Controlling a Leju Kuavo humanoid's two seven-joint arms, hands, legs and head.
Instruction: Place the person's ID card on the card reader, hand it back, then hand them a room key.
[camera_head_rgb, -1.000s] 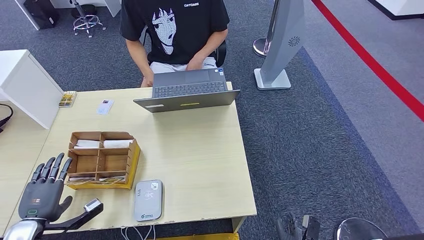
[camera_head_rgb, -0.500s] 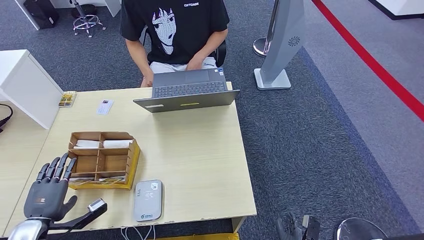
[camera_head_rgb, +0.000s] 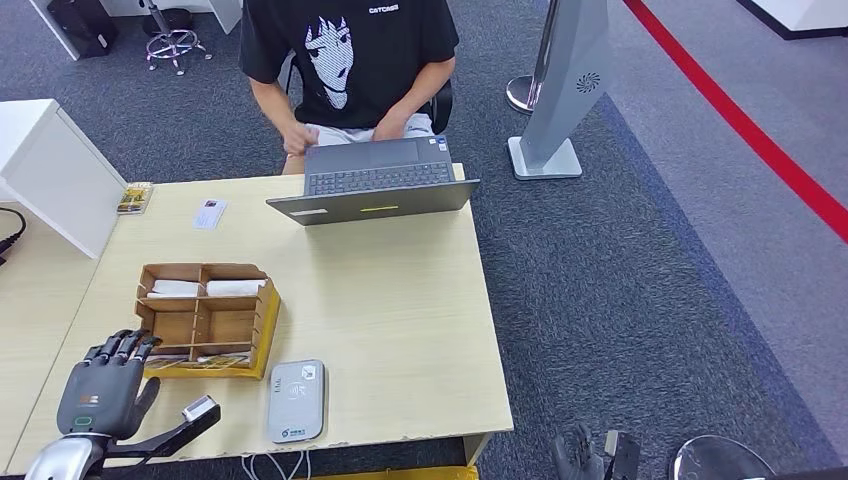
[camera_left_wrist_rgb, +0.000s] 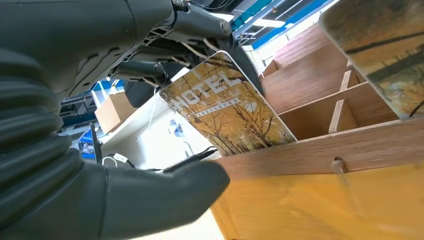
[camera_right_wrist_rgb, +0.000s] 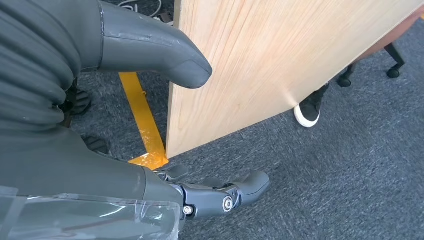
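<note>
A wooden organizer (camera_head_rgb: 262, 322) stands on the table's near left, and its yellow front (camera_left_wrist_rgb: 310, 200) shows in the left wrist view. My left hand (camera_head_rgb: 105, 385) bends over its near-left compartment. Its dark fingers (camera_left_wrist_rgb: 200, 30) touch the top edge of a room key card (camera_left_wrist_rgb: 227, 112) printed with autumn trees and "HOTEL". The thumb (camera_left_wrist_rgb: 165, 195) stays outside the organizer's front, apart from the card. The grey card reader (camera_head_rgb: 296, 400) lies at the table's front edge. A white ID card (camera_head_rgb: 210, 214) lies at the far left. My right hand (camera_right_wrist_rgb: 225, 195) hangs beside the table, holding nothing.
A person (camera_head_rgb: 350, 60) sits behind an open laptop (camera_head_rgb: 375, 185) at the table's far edge. A second key card (camera_left_wrist_rgb: 380, 45) stands in a neighbouring compartment. A white cabinet (camera_head_rgb: 50, 170) is at the left, and a grey stand (camera_head_rgb: 560, 90) is on the carpet at the right.
My left hand's fingers have curled down from spread and upright into the organizer's near-left compartment. The person's hand has risen beside the laptop.
</note>
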